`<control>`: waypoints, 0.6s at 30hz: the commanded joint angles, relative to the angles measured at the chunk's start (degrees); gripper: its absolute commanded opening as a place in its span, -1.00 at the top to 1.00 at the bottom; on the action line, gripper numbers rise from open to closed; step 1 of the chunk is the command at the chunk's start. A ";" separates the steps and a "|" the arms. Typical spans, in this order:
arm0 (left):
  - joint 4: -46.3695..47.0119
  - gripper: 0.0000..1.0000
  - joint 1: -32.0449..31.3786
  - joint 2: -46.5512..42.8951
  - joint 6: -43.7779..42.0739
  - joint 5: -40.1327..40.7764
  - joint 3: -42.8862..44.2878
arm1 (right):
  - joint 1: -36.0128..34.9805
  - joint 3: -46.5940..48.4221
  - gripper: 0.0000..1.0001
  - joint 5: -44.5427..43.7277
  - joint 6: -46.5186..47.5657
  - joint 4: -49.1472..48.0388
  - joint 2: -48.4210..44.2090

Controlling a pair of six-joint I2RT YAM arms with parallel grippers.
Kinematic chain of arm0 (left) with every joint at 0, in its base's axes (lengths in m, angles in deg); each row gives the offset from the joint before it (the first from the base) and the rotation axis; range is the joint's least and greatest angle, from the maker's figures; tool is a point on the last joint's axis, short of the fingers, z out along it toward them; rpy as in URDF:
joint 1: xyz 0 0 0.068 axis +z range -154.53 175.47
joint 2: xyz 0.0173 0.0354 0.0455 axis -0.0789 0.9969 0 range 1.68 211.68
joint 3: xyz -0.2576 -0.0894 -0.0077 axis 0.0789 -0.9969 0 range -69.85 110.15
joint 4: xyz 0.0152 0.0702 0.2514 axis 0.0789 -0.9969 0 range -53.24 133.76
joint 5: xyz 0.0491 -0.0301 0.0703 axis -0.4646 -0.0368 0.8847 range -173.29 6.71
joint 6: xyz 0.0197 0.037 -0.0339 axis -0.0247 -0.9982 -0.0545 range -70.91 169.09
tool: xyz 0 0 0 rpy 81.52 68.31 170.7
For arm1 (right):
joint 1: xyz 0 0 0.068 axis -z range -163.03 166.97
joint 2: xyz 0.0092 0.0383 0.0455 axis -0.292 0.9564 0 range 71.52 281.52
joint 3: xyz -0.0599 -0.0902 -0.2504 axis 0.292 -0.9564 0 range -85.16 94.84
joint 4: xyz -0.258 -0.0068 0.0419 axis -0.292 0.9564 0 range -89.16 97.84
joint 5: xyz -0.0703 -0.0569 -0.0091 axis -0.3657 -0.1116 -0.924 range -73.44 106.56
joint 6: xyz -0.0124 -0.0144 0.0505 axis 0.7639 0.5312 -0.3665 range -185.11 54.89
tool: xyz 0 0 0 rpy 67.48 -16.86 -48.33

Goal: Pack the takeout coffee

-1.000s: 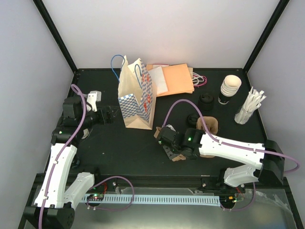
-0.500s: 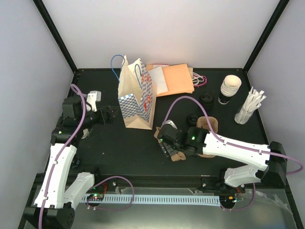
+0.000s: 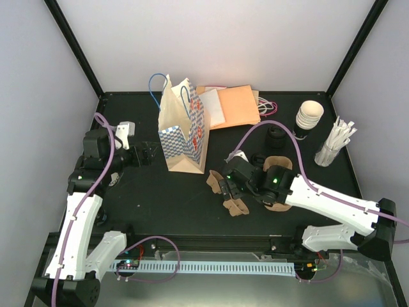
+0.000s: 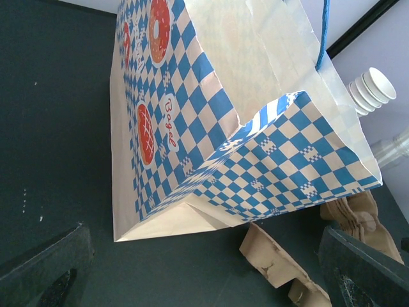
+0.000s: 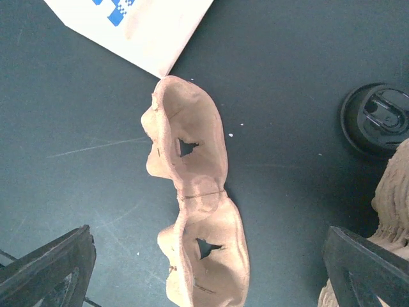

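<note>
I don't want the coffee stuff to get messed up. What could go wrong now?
The right gripper is open over the brown cup carrier, which lies close to a corner of the paper bag; a poor grab might shove it into the bag. The left gripper, open beside the standing bag, could tip it.

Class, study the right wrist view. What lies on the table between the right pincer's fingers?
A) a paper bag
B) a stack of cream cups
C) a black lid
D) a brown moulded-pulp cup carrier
D: the brown cup carrier lies flat on the table between the fingers of the open right pincer, touched by neither.
</note>
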 commanded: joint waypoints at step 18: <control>-0.23 -0.97 -0.33 -0.05 -0.36 0.20 2.70 | -3.33 -0.71 -0.83 9.83 2.27 7.34 10.29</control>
